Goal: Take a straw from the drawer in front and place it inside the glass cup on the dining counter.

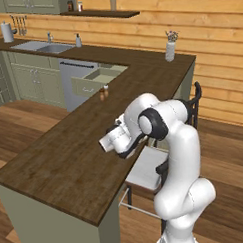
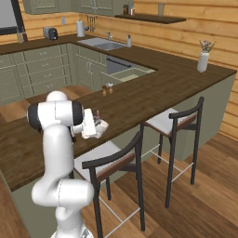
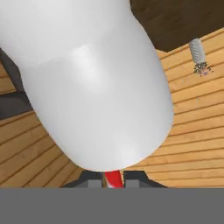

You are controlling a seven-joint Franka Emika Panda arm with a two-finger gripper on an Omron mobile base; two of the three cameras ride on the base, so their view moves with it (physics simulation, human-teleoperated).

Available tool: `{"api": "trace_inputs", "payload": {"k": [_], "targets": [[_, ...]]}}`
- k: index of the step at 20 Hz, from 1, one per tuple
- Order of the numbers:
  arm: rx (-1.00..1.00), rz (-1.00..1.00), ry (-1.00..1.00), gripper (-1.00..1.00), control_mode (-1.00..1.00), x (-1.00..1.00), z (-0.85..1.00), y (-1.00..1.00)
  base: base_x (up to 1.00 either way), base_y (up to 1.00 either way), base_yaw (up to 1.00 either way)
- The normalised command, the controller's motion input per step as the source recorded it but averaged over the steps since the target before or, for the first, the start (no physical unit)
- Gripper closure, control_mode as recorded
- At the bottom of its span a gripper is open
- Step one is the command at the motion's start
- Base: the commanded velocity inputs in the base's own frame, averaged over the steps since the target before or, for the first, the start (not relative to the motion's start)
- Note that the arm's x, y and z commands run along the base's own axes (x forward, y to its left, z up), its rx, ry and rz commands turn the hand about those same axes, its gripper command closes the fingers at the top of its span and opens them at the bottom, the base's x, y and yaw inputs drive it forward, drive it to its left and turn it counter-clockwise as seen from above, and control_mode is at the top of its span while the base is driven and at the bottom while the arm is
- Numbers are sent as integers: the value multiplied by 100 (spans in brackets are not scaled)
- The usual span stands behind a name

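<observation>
Straw sits pinched between my end effector's closed fingertips, held above the dark wood-plank bench near its stool-side edge. Drawer stands open at the inner corner; a flower vase marks the far corner by plank walls.

Even, bright rendered light, soft faint shadows, slightly blurry low-resolution pictures.
</observation>
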Motion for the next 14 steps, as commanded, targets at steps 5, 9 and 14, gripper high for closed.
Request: {"api": "trace_inputs", "payload": {"k": [5,9,14], "targets": [[-1,8,-29,100,-100,-33,-6,1,0,0,0],[-6,10,-14,100,-100,-25,-17,36,0,0,0],[-4,6,1,100,-100,0,-3,21,0,0,0]]}}
